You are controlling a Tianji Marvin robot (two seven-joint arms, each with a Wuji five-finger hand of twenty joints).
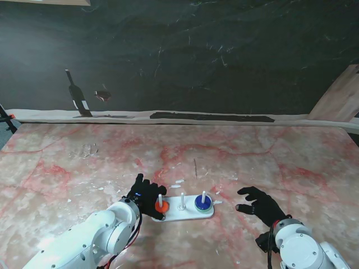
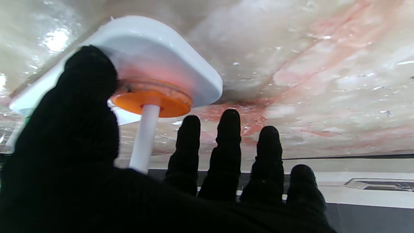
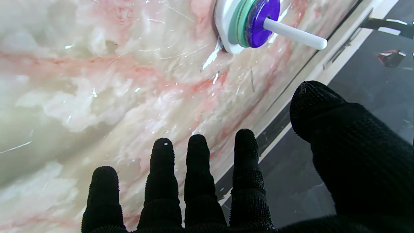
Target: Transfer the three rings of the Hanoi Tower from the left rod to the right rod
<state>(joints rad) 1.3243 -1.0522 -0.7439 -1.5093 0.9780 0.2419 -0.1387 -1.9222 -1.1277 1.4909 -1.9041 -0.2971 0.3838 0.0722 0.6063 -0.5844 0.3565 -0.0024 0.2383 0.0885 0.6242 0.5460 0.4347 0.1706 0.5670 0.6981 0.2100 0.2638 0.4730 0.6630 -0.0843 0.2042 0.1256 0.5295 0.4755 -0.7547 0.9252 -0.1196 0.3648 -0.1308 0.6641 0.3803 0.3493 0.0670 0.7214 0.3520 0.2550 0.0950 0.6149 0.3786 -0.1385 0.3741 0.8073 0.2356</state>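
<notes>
Pink marble table (image 1: 291,162): left robot hand (image 1: 147,194) spread open beside orange ring (image 1: 161,207), thumb touching; right robot hand (image 1: 261,205) splayed, empty.

Bright even light; glare on table (image 2: 55,38); wrist views soft-focused.

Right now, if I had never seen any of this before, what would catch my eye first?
Probably the small white base with three upright rods, near the table's front edge: an orange ring sits on its left rod, a purple ring on its right. Next, the two black-gloved robot hands flanking it: the left robot hand spread right beside the orange ring, the right robot hand open above the marble, apart from the toy.
</notes>
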